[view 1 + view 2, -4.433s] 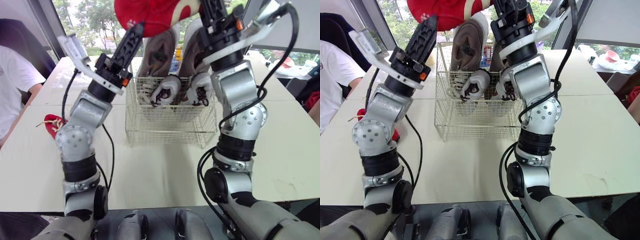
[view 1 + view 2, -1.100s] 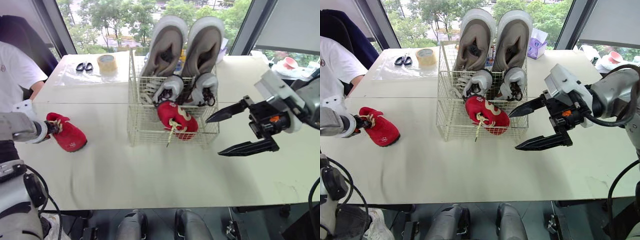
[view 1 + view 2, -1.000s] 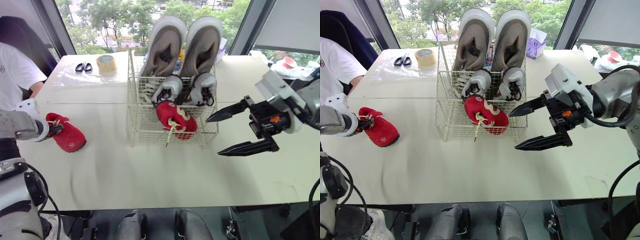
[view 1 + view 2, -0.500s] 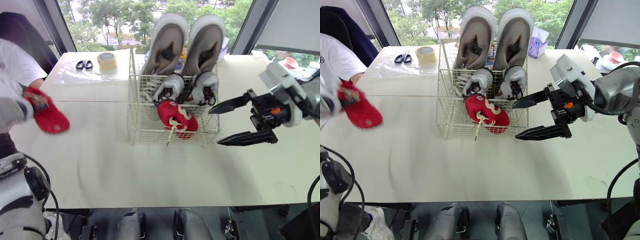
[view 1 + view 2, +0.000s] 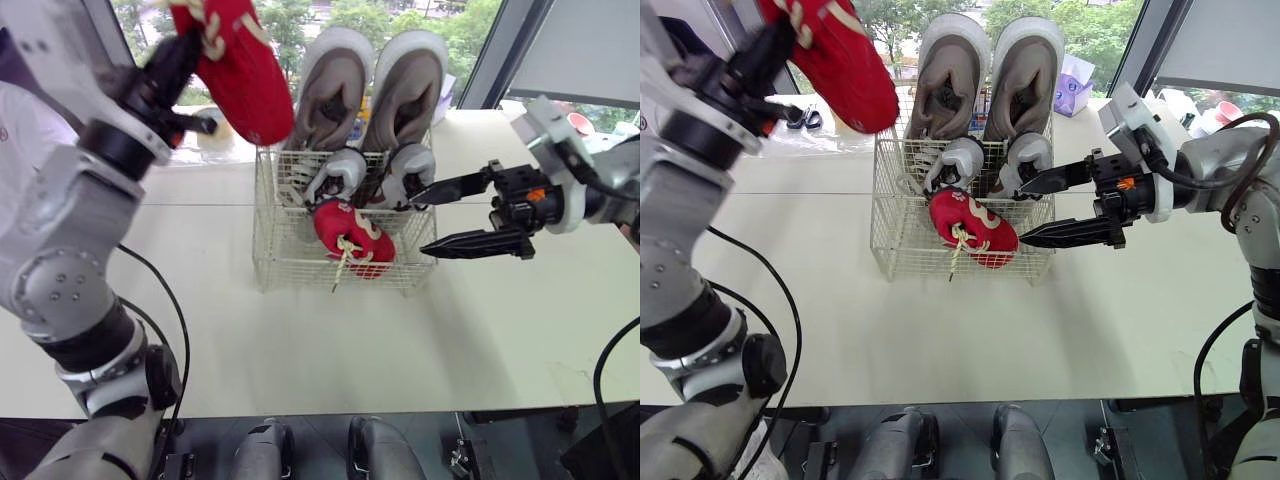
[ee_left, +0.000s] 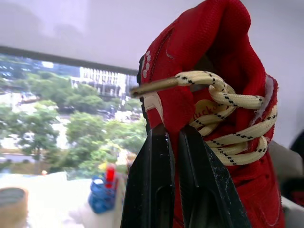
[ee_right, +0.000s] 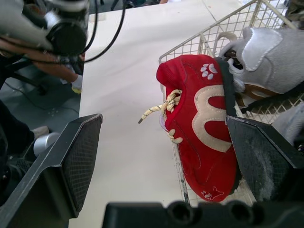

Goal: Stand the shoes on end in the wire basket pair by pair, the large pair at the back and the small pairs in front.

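Left wrist view, closest in: my left gripper (image 6: 172, 142) is clamped on the collar of a red shoe (image 6: 223, 71), with its cream lace (image 6: 228, 118) looped just beside the fingers. From the head cameras I see that shoe held high above the table (image 5: 300, 340), up and to the left of the wire basket (image 5: 290, 265). In the basket's front row the other red shoe (image 5: 352, 235) lies slanted rather than on end, a lace end poking out through the front wire. My right gripper (image 5: 418, 228) hovers just beside the basket's right wall, jaws wide apart and holding nothing. Behind the slanted shoe stands the small grey pair (image 5: 338, 172), and at the back the large pair (image 5: 330, 90) rises well above the rim. I judge the job far along, with the shoe in hand seemingly the last. Next I must lower it on end into the free space at the front left, beside its mate, and probably right the leaning one, minding the laces on the wire
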